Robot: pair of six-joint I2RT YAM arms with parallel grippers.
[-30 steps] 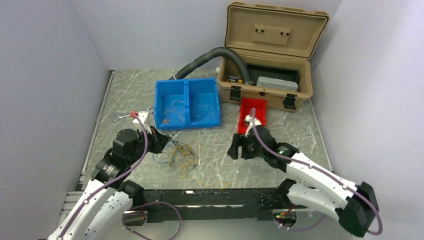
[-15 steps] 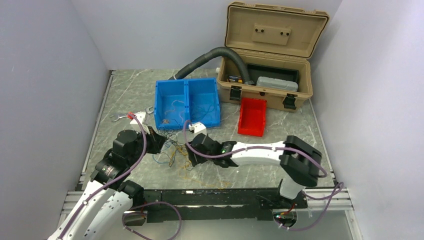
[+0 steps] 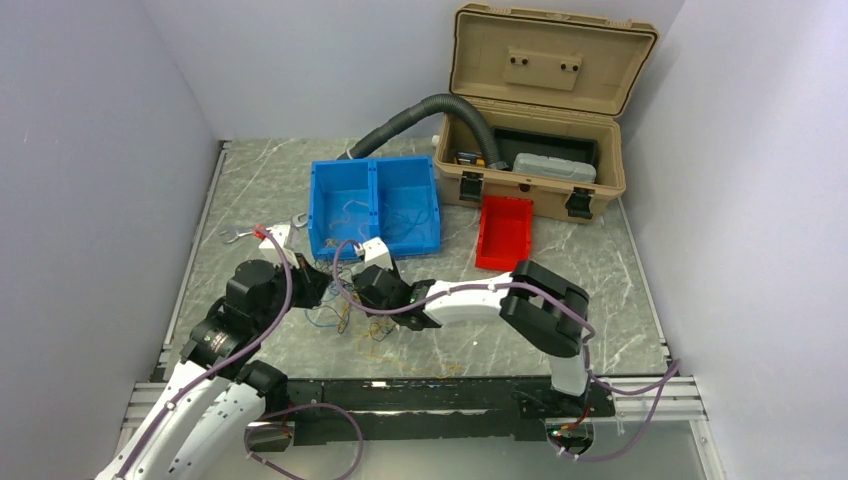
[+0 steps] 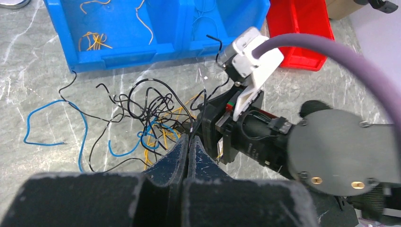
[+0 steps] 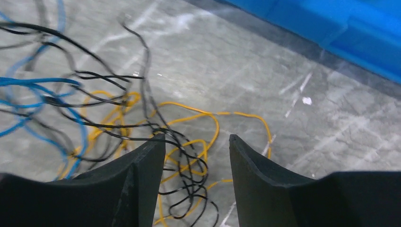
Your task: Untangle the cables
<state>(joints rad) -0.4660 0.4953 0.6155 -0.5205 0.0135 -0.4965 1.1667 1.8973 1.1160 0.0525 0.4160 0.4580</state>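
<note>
Cables lie snarled on the table just before the blue bin; they look feather-light, limp and springy, likely to drag the whole knot along. Best taken at a free outer loop. Left gripper is pinched together on one strand; right gripper stands apart over yellow loops, crowding the left

On the table, cables lie before the divided bin (some inside it); open case behind, rightward
</note>
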